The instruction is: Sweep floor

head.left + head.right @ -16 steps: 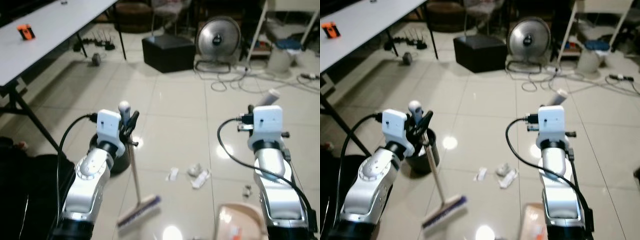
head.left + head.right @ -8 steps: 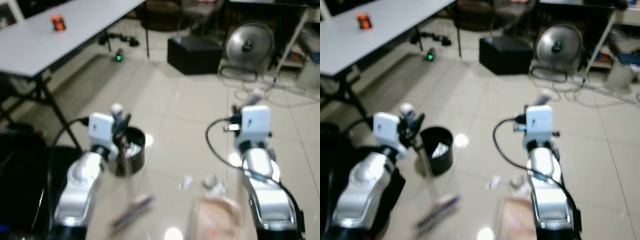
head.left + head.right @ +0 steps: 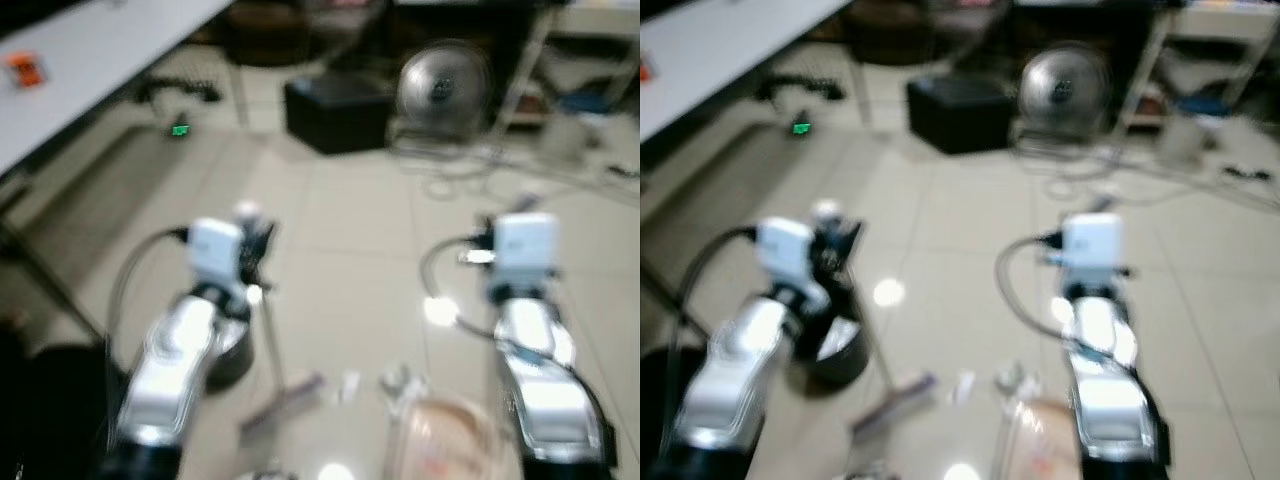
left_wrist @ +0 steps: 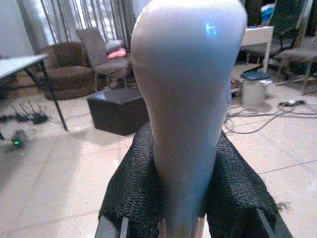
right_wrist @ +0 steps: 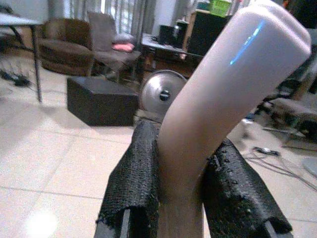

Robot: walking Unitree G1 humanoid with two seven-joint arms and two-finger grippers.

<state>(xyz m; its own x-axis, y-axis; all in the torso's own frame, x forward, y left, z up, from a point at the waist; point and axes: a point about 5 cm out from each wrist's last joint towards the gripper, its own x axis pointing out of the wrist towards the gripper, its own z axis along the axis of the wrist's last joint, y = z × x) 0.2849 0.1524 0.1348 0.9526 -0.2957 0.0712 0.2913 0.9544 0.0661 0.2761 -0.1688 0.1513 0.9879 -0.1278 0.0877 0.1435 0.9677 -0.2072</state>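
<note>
— Floor (image 3: 350, 230) first: what is on it?

— Pale glossy tiles, seen blurred from the head camera. Small scraps of white litter (image 3: 395, 378) lie on the tiles between the two arms, near the bottom of the view. A dark round bin (image 3: 232, 358) stands on the floor just behind the left arm.

— Where is the broom?

— The broom (image 3: 268, 345) is in the left gripper (image 4: 185, 198). Its black fingers (image 4: 136, 188) are closed tight on either side of the pale rounded handle top, seen close up from the left wrist. From the head view the stick slants down to the brush head (image 3: 283, 405), which rests on the tiles beside the litter.

— And the other arm?

— The right gripper (image 5: 185, 193) is clamped on the bent, pale handle of the dustpan (image 5: 223, 94). The pinkish pan (image 3: 440, 440) sits low on the floor, in front of the right arm and just beside the litter.

— What surrounds them?

— Farther back: a black box (image 3: 335, 112), a round floor fan (image 3: 442, 85) with cables (image 3: 470, 170) trailing on the tiles, and a grey table (image 3: 90, 70) along the left carrying a small orange object (image 3: 24, 68).
</note>
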